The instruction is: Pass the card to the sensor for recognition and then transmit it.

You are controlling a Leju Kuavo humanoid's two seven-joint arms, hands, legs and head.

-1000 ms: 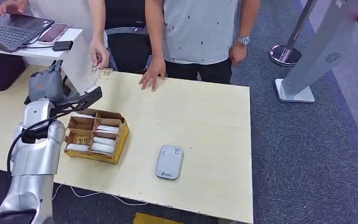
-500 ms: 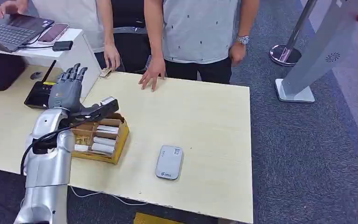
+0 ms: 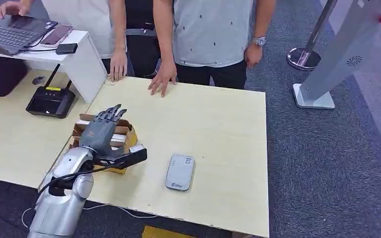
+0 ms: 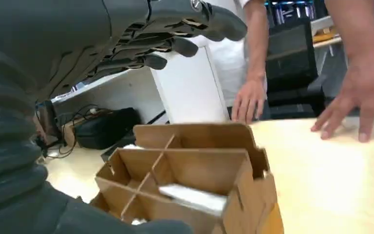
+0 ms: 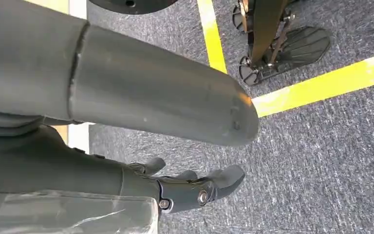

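A divided cardboard box (image 3: 130, 139) stands near the table's left front, with white cards (image 4: 193, 197) lying in its compartments. My left hand (image 3: 101, 131) hovers over the box with its fingers (image 4: 175, 35) stretched out and apart, and nothing is in it. The grey card sensor (image 3: 180, 172) lies flat on the table to the right of the box, apart from the hand. My right hand (image 5: 195, 189) hangs beside my body above the carpet and holds nothing.
Two people stand at the far edge of the pale table (image 3: 218, 119), each with a hand (image 3: 162, 79) at the edge. A black router (image 3: 51, 101), a laptop (image 3: 7, 30) and a phone (image 3: 56, 34) lie at the left. A white stand (image 3: 327, 69) rises at the right.
My left arm has swung right and down, bringing the hand from beside the router to above the box. The person's hand at the far edge has shifted slightly.
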